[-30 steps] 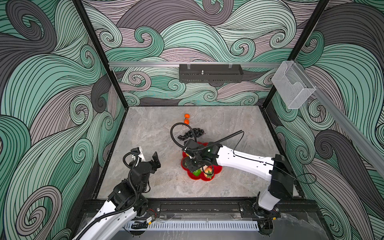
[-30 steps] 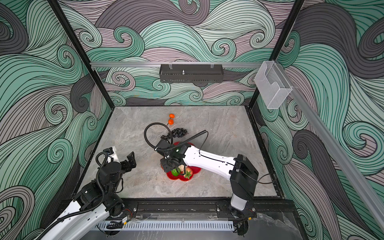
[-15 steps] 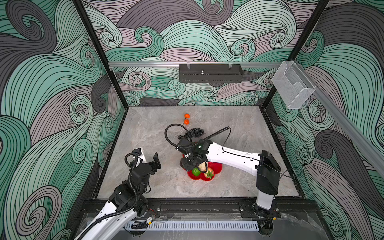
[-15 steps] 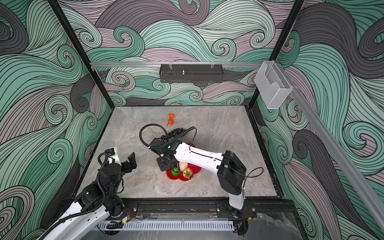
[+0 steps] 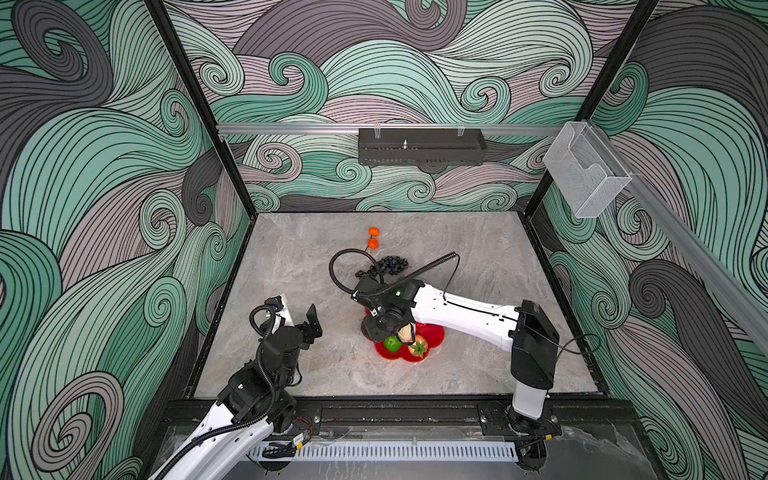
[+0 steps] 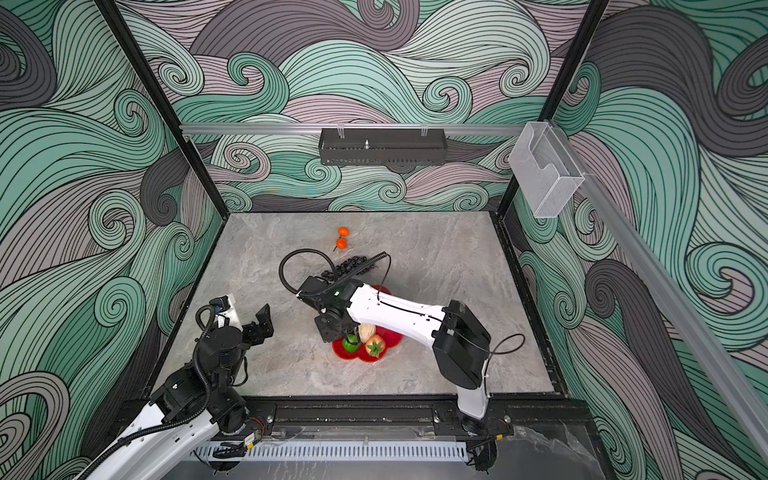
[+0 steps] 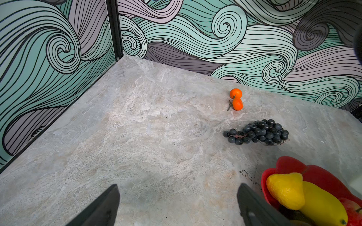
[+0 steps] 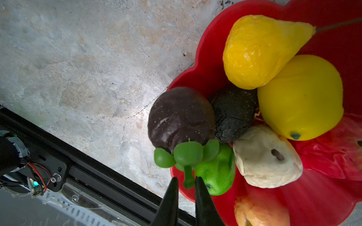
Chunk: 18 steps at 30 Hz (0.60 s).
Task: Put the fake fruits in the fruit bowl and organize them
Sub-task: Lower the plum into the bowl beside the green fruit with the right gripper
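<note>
Right gripper [image 8: 186, 178] is bracketing the green stem [image 8: 188, 174] of a dark fruit [image 8: 180, 115] sitting at the rim of the red bowl [image 8: 209, 58]; whether it is pinching cannot be told. Left gripper [image 7: 177, 185] is hovering open above the table [image 7: 156, 137].

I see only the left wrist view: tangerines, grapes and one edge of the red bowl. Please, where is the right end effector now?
Observer: The right end effector is low over the fruit bowl, close to its rim.
Operator: Does it hold something?
Observer: The green stem of a dark brown fruit lies between its fingertips. Whether they pinch it, I cannot tell.
Operator: Is this fruit inside the bowl?
Observer: It sits at the rim, against a black avocado, and part of it seems to reach out over the rim.
</note>
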### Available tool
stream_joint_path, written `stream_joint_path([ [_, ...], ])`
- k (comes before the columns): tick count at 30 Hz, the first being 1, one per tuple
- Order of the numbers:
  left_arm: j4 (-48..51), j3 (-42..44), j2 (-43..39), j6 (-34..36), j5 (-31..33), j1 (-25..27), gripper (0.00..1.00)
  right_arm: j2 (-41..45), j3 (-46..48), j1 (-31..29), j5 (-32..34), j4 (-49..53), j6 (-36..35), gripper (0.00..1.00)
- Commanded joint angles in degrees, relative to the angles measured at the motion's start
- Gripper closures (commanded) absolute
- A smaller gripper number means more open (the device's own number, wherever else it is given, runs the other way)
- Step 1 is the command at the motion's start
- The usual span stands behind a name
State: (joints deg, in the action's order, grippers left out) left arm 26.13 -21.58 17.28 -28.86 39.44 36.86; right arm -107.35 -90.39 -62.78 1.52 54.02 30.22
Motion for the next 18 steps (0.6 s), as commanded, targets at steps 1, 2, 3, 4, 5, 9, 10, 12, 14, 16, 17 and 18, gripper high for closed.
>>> stream_joint_path([
  [1,-0.3,-0.2,-0.6,0.7,0.9,-0.3,0.05,-1.6,-1.8,-0.1,0.9,1.3,-0.4,0.81],
  [2,-0.3,-0.2,-0.7,0.7,0.9,-0.3,0.04,-1.6,-1.9,-0.2,0.8,1.3,-0.4,0.80],
  [3,-0.3,-0.2,-0.7,0.7,0.9,-0.3,0.05,-1.6,-2.0,-0.2,0.9,1.3,-0.4,0.80],
  [4,-0.3,-0.2,-0.6,0.7,0.9,-0.3,0.05,-1.6,-2.1,-0.1,0.9,1.3,-0.4,0.81],
  [5,-0.3,-0.2,-0.6,0.7,0.9,-0.3,0.04,-1.6,-2.2,-0.1,0.9,1.3,-0.4,0.81],
  [9,-0.4,-0.1,-0.5,0.7,1.0,-0.3,0.05,-1.2,-2.3,-0.1,0.9,1.3,-0.5,0.78],
  [10,-0.4,-0.1,-0.4,0.8,1.0,-0.3,0.05,-1.0,-2.4,-0.1,1.0,1.3,-0.6,0.77],
  [12,-0.5,-0.1,-0.2,0.9,0.9,-0.3,0.05,-0.4,-2.3,-0.2,1.1,1.3,-0.7,0.75],
  [14,-0.8,0.0,0.2,0.8,1.0,-0.3,0.04,0.5,-2.1,-0.3,1.3,1.3,-0.7,0.71],
  [16,-1.1,0.0,0.8,0.9,0.9,-0.3,0.05,1.5,-1.8,-0.4,1.3,1.3,-1.1,0.66],
  [17,-1.3,0.0,1.2,0.8,0.8,-0.3,0.04,2.1,-1.6,-0.3,1.2,1.3,-1.3,0.64],
  [18,-1.5,0.0,1.6,0.8,0.7,-0.3,0.04,2.7,-1.3,-0.3,1.3,1.3,-1.4,0.62],
])
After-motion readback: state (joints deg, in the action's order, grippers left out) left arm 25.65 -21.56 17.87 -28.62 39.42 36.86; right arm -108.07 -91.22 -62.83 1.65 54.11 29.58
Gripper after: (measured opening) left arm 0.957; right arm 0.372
